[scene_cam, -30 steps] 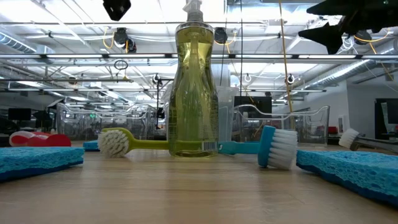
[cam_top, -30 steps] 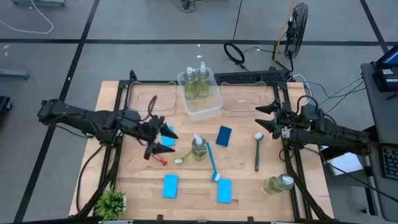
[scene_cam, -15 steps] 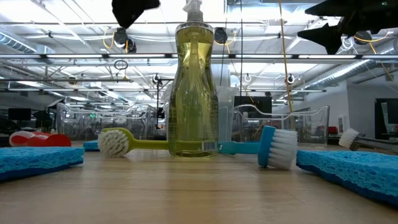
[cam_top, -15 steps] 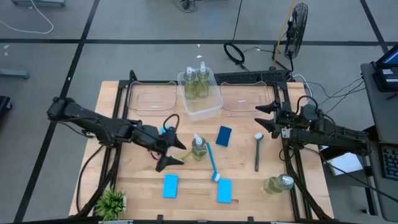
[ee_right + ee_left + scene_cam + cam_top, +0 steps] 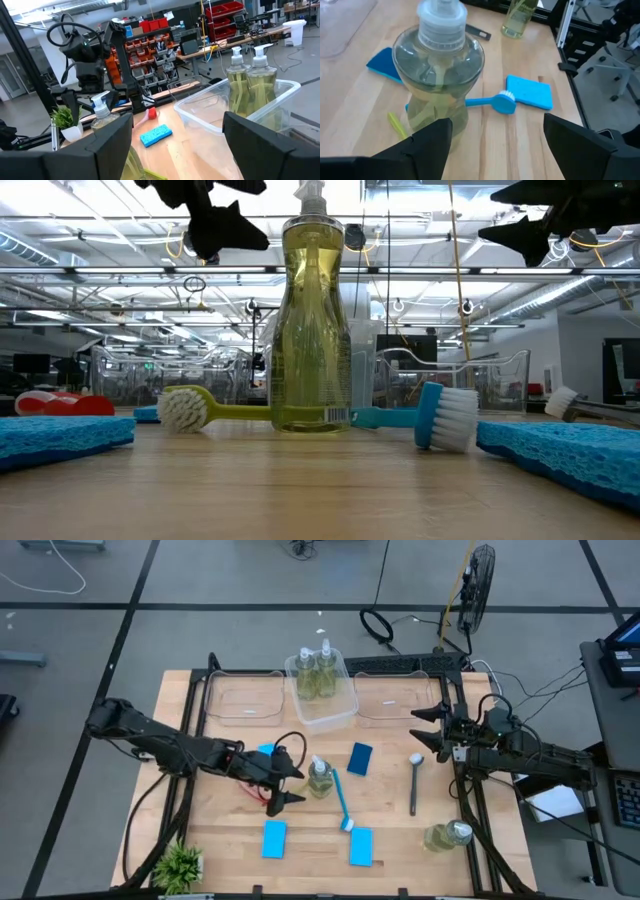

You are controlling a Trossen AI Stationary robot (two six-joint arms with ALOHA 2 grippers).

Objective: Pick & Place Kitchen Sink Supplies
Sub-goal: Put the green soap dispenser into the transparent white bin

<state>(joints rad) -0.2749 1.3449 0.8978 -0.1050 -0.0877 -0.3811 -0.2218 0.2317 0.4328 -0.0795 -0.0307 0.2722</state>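
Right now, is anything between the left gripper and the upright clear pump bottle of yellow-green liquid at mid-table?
Nothing visible. The left gripper hangs open just left of the clear pump bottle of yellow-green liquid, with a clear gap in the wrist view. The yellow-green brush lies on the table below that gap.

Upright pump bottle (image 5: 319, 779) between sponges (image 5: 274, 838), brushes (image 5: 341, 802).

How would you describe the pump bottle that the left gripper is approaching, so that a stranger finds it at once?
Start from the clear bin holding two bottles at the table's far edge. Nearer, mid-table, one pump bottle stands upright beside the open left gripper, with a yellow-green brush and a blue brush at its base. It alone stands upright at mid-table.
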